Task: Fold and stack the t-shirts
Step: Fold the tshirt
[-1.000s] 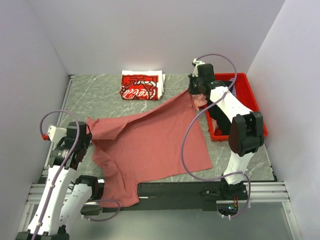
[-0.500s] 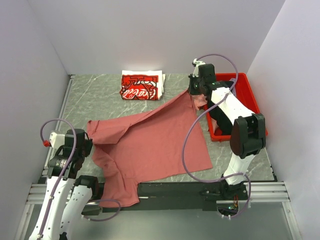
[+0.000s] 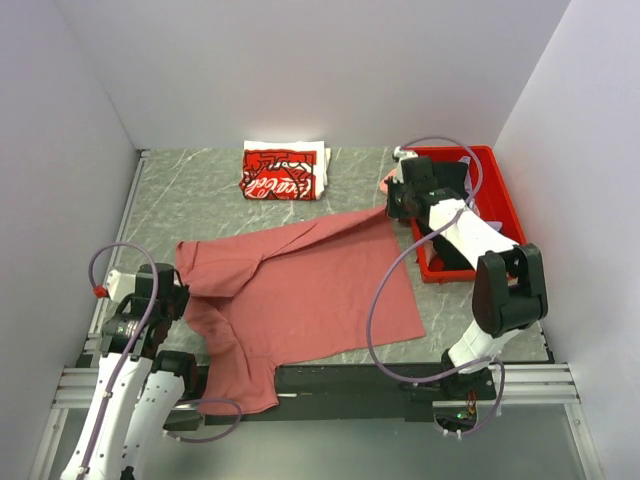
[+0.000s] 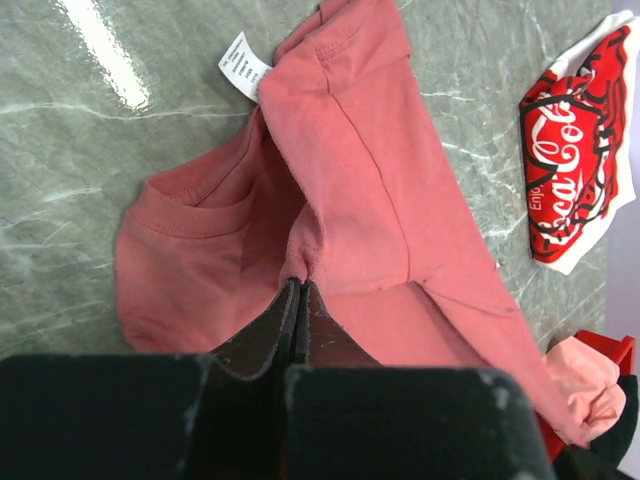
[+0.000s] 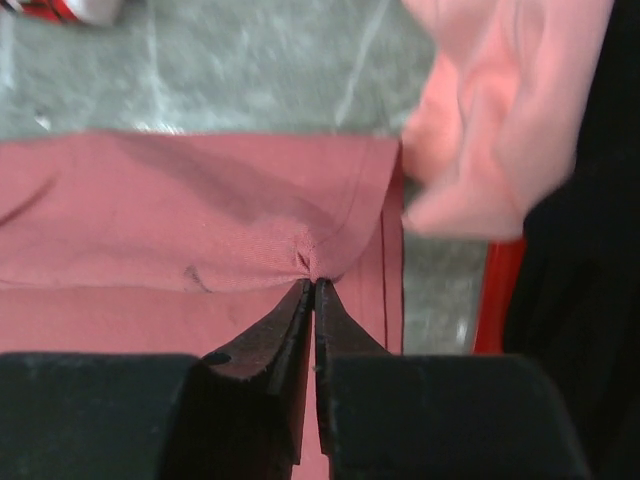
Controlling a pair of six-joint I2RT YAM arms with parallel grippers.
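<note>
top: red bin [image 3: 493, 160] holds a black tee [image 3: 443, 256], pink tee [image 3: 388, 182] over its rim; dusty-rose t-shirt [image 3: 310, 290] spread on table [image 3: 200, 195] | left wrist: left gripper [image 4: 300, 290] pinched on it below the collar; neck label [image 4: 244, 64] unreadable; folded red-and-white tee [image 4: 570, 170] reads "Coca-Cola" | right wrist: right gripper [image 5: 312, 285] clamped on its hem

Plain dusty-rose t-shirt [image 3: 310, 290]; folded t-shirt [image 3: 283, 172] red-and-white, white script; red bin [image 3: 505, 195]; grey-veined table [image 3: 200, 200].
</note>
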